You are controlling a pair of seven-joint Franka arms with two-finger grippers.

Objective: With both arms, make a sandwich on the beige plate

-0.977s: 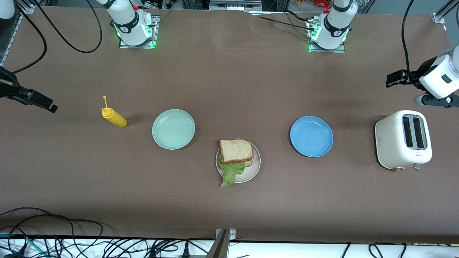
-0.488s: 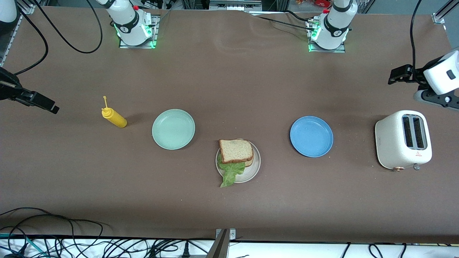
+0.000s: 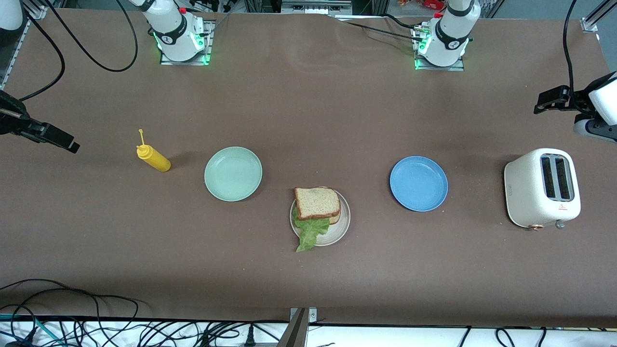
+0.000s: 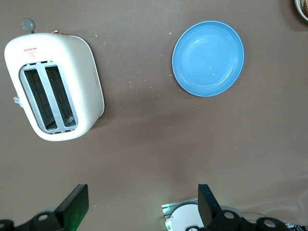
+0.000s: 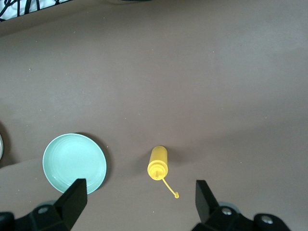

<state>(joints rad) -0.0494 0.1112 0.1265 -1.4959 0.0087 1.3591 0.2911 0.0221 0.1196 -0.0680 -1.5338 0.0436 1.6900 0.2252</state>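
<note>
Toaster (image 3: 542, 188) at my three o'clock, unused. Both arms parked high and wide so nothing shadows the plate (image 3: 337, 230): left gripper (image 4: 142, 204) and right gripper (image 5: 139, 202) released, empty. Sandwich (image 3: 316, 207) sits stacked on it, six o'clock, looks finished.

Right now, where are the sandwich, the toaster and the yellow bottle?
sandwich (image 3: 317, 203), front view, top bread slice.
toaster (image 4: 53, 106), left wrist view, between its slots.
yellow bottle (image 5: 158, 162), right wrist view, its body.
</note>
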